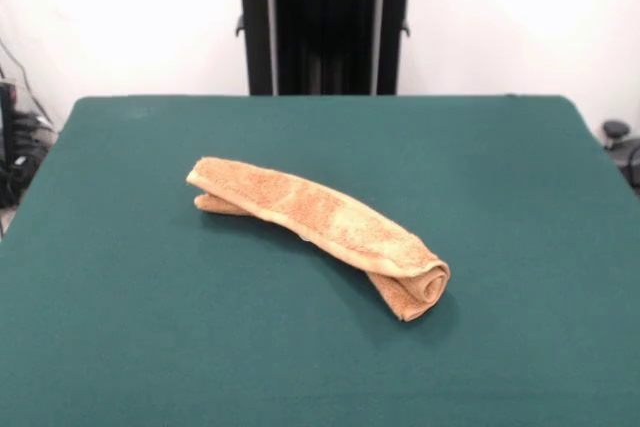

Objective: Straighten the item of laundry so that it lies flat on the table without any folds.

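The orange-tan terry-cloth towel (318, 230) lies on the dark green table (120, 287), near its middle. It is rolled and folded into a long bundle that runs from upper left to lower right. Its lower right end is curled in a spiral. A lighter woven band crosses the middle of the bundle. No tag shows. The gripper's fingertips just show at the top edge, right of the pedestal; only the black pedestal (322, 27) stands behind the table's far edge.
Dark cables and equipment (18, 147) sit off the table's left side. A dark object (618, 137) sits off the right side. A white wall is behind the pedestal.
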Available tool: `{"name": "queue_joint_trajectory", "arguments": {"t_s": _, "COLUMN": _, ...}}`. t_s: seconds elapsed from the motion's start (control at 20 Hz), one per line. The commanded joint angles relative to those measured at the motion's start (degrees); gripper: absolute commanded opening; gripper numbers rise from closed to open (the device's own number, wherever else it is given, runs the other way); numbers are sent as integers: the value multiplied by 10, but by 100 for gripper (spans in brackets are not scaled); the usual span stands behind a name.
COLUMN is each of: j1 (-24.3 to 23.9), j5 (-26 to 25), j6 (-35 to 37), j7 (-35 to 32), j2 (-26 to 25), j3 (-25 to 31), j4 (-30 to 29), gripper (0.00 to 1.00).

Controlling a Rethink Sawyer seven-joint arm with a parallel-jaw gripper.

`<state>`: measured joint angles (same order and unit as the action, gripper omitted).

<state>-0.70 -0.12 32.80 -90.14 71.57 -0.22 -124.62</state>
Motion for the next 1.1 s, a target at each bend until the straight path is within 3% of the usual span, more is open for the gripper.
{"name": "queue_joint_trajectory", "arguments": {"t_s": 0.05, "j1": 5, "j5": -9, "j6": 40, "j7": -102, "j2": -23, "j3": -3, "j4": 10, "gripper": 100}}
{"name": "queue_joint_trajectory", "arguments": {"t_s": 0.2, "j1": 17, "j5": -39, "j6": 22, "j7": -117, "j2": -43, "j3": -18, "j4": 19, "gripper": 100}}
{"name": "queue_joint_trajectory", "arguments": {"t_s": 0.7, "j1": -60, "j5": -14, "j6": -13, "j7": -40, "j2": -98, "j3": 29, "j4": 30, "gripper": 100}}
{"name": "queue_joint_trajectory", "arguments": {"t_s": 1.1, "j1": -94, "j5": -34, "j6": -60, "j7": -23, "j2": -154, "j3": 53, "j4": 58, "gripper": 100}}
